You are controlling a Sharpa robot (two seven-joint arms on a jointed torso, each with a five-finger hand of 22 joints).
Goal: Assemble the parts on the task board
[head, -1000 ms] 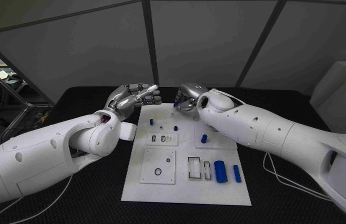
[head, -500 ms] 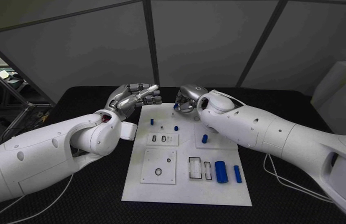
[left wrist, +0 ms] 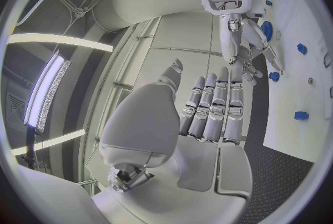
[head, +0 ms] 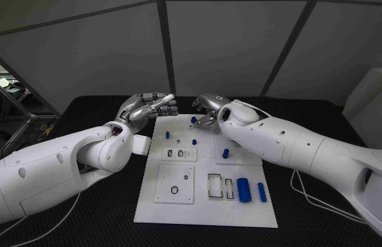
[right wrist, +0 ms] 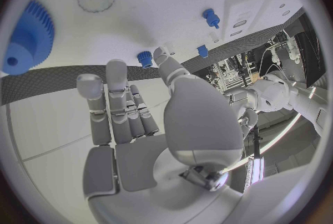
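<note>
Black table (head: 104, 203): right hand (head: 205, 108) is opening beside blue peg (head: 194, 119).

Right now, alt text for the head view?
Two white robot arms reach over a white task board on a black table, the left hand raised and the right hand low at its far edge. Small blue parts sit on the board.

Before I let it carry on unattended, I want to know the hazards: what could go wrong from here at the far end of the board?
1. The right hand sits open by a small blue peg at the board edge; a fingertip could nudge it off.
2. A blue gear sits near that arm; a sweep might shift it.
3. The left hand is close by, so the two hands could collide.
</note>
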